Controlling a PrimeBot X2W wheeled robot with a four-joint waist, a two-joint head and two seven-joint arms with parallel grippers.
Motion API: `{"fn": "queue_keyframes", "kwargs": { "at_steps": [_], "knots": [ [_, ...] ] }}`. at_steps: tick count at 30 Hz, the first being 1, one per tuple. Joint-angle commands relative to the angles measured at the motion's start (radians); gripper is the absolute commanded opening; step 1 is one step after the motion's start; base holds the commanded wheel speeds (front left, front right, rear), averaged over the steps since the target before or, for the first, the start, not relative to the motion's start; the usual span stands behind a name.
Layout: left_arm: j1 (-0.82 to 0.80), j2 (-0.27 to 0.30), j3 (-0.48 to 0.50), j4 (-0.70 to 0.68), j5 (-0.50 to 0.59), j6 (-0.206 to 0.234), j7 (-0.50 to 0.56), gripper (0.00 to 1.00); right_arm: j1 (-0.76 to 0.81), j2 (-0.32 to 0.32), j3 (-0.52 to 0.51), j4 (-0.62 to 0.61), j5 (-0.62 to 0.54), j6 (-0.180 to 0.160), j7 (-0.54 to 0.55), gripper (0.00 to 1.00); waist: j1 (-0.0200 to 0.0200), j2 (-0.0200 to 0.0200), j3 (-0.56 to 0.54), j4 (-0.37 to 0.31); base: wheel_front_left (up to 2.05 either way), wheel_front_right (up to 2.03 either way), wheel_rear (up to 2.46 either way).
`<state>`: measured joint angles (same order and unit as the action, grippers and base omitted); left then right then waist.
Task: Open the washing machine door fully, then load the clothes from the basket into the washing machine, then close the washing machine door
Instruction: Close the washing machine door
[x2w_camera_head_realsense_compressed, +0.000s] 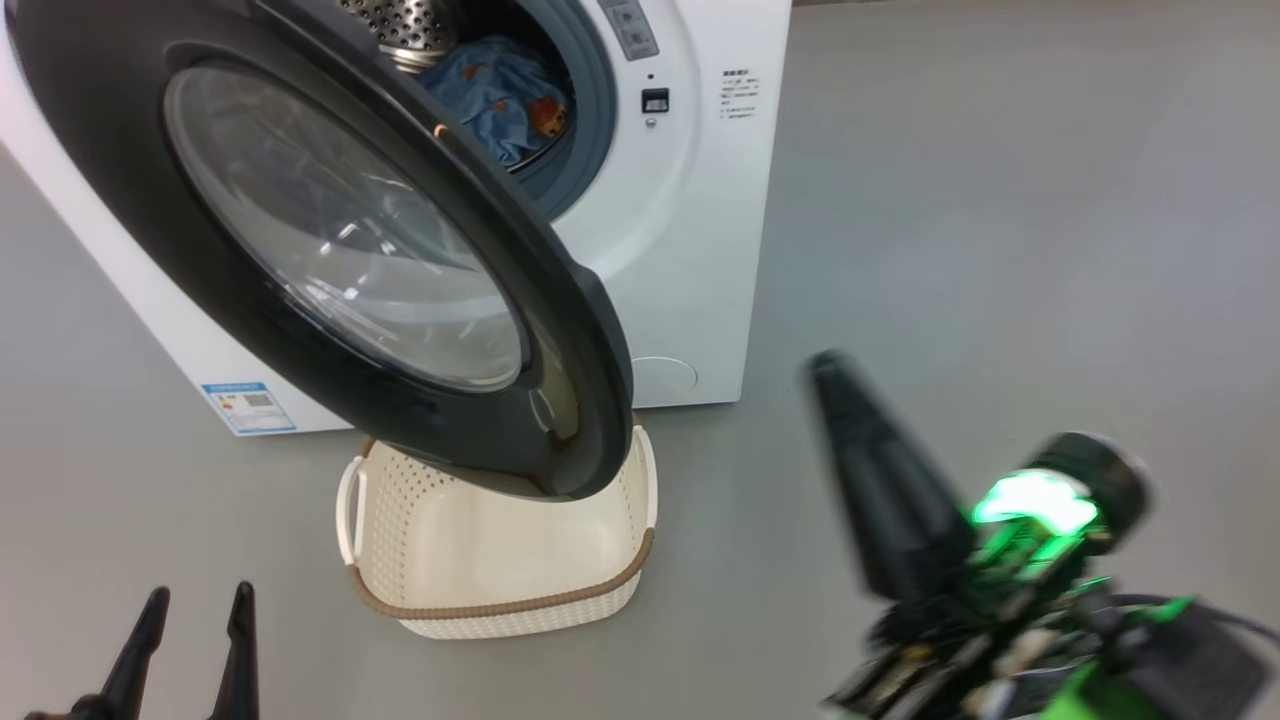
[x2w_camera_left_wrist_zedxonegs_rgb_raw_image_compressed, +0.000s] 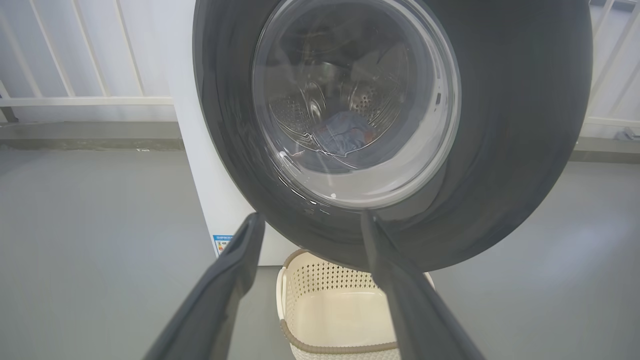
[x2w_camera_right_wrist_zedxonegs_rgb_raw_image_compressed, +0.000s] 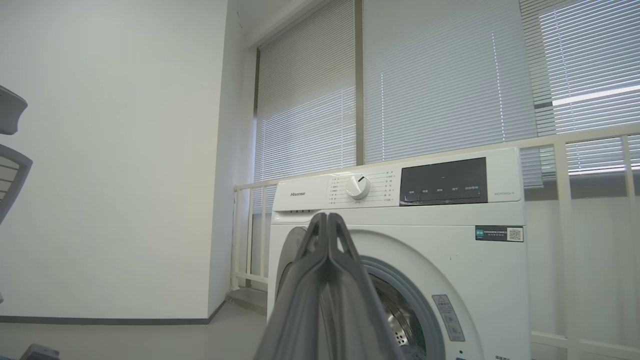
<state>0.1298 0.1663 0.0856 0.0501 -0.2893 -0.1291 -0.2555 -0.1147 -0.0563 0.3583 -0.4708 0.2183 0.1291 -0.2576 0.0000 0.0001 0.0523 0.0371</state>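
**Left gripper**: low at the left of the head view, fingers spread wide, holding nothing. Its wrist view looks straight at the door's outer face, with the lower rim just beyond the fingertips. No contact is visible.

**Door**: hinged at the machine's left side and standing part open. Its free edge hangs over the basket, which sits on the floor against the machine and looks empty.

**Clothes**: blue fabric lies inside the drum, seen past the door's edge and also through the glass.

**Right gripper**: raised at the right and blurred, fingers pressed together, gripping nothing. It is well apart from the door, on the side of the free edge.

**Assessment:** loading appears done, and closing the door is the remaining step. The door lies between the left gripper and the drum, face-on to that gripper. A forward push from the left arm would likely swing it shut. The left arm is nearer.
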Motion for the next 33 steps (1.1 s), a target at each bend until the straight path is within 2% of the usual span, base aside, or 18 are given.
{"fn": "queue_keyframes", "kwargs": {
  "at_steps": [1,4,8,15,24,33],
  "knots": [
    [-0.052,0.023,0.032,-0.024,-0.010,-0.002,-0.006,1.00,-0.037,0.006,0.045,-0.022,-0.010,0.002,-0.004,0.00,0.0000,-0.0001,0.005,0.008,0.00,0.00,0.00],
    [-0.062,0.023,0.022,-0.024,-0.013,-0.002,-0.006,1.00,-0.075,0.006,0.143,0.039,-0.027,0.002,-0.004,0.00,0.0000,-0.0001,0.011,0.026,0.00,0.00,0.00],
    [-0.081,0.022,0.008,-0.028,-0.017,-0.002,-0.006,1.00,-0.134,0.006,0.250,0.182,-0.059,0.002,-0.004,0.00,0.0000,-0.0001,0.025,0.063,0.00,0.00,0.00],
    [-0.119,0.024,-0.028,-0.034,-0.044,-0.002,-0.006,1.00,-0.206,0.006,0.349,0.411,-0.053,0.002,-0.004,0.00,0.0000,-0.0001,0.075,0.147,0.00,0.00,0.00],
    [-0.193,0.036,-0.091,-0.042,-0.096,-0.002,-0.006,1.00,-0.267,0.006,0.335,0.585,-0.053,0.002,-0.004,0.00,0.0000,-0.0001,0.182,0.264,0.00,0.00,0.00],
    [-0.251,0.050,-0.119,-0.054,-0.133,-0.002,-0.006,1.00,-0.311,0.006,0.236,0.651,-0.094,0.002,-0.004,0.00,0.0000,-0.0001,0.261,0.298,0.00,0.00,0.00]
  ]
}}
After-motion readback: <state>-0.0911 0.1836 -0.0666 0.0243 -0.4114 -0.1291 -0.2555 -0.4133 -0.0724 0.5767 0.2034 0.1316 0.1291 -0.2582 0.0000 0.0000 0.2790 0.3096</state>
